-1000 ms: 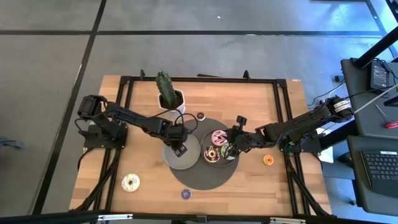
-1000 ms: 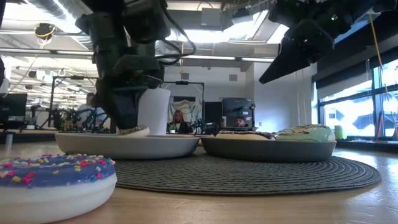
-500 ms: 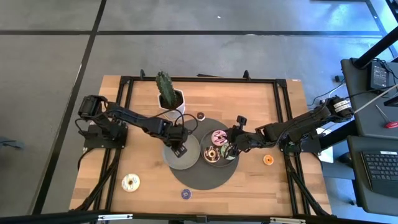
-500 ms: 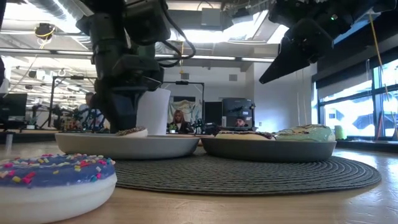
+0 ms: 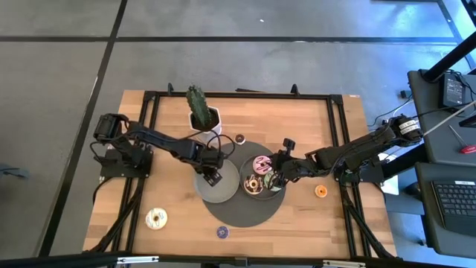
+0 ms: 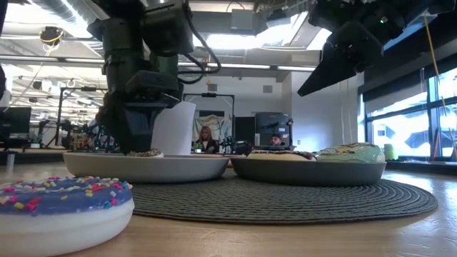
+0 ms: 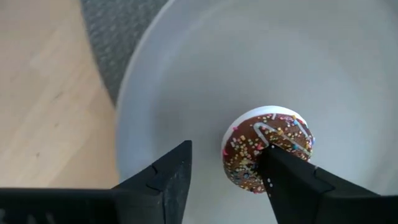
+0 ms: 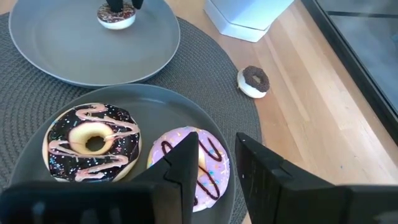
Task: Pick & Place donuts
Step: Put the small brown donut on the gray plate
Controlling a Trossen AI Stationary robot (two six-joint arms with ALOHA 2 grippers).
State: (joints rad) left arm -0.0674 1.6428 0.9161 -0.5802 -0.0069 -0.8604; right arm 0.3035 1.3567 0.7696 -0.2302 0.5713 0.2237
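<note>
My bench [image 5: 297, 119] is pale wood inside a black metal frame [image 5: 238, 95], standing on a grey concrete floor [image 5: 245, 63] crossed by dark seams. A round dark woven mat [image 6: 285, 196] lies on its middle, and a white pot with a green cactus [image 5: 198, 104] stands toward the far edge. Off to one side sits a dark desk with a keyboard [image 5: 454, 201]. Looking level across the wood, I see an open office: ceiling light strips [image 6: 235, 66], exposed ducts, monitors [image 6: 270, 123], people seated far back [image 6: 206, 137], and tall windows [image 6: 410, 132] bright with daylight.
</note>
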